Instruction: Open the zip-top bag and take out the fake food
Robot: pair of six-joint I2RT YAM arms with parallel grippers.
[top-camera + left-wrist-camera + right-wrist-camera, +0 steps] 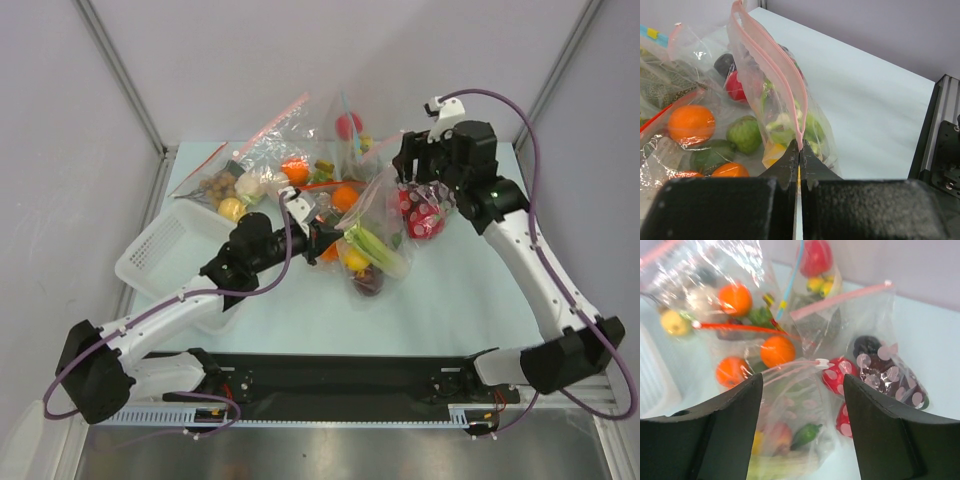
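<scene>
Inside the zip-top bag (790, 95) lies green and yellow fake food (782, 131).

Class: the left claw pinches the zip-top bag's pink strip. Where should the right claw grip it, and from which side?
Probably the free end of the pink strip, from above: the open right claw hangs over it, and the zip-top bag holds that edge up as a thin ridge.
</scene>
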